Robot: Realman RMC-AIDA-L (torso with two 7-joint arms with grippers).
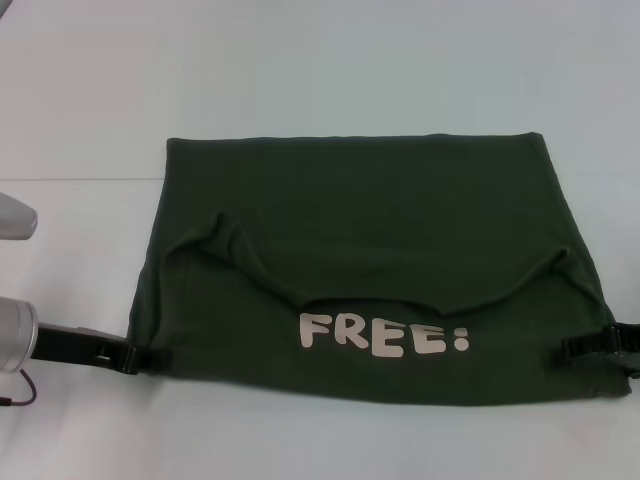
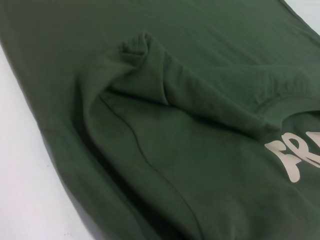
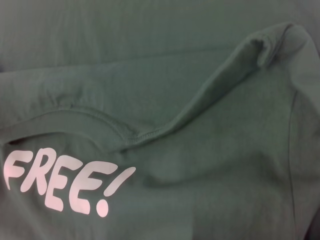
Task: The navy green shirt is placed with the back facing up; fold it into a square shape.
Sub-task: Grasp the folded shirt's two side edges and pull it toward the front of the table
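The dark olive-green shirt (image 1: 380,220) lies flat on the white table, folded into a wide rectangle. Its collar end is turned over toward me, so a pale "FREE!" print (image 1: 385,335) shows near the front edge. My left gripper (image 1: 140,357) is at the shirt's left edge near the front corner, touching the cloth. My right gripper (image 1: 585,347) is at the right edge near the front corner, lying on the cloth. The left wrist view shows the shirt (image 2: 165,125) with a raised fold. The right wrist view shows the shirt (image 3: 175,75) and the print (image 3: 60,182).
The white table (image 1: 300,70) runs all round the shirt, with bare surface behind it and in front. My left arm's silver link (image 1: 12,335) sits at the left edge, with another pale part (image 1: 15,215) above it.
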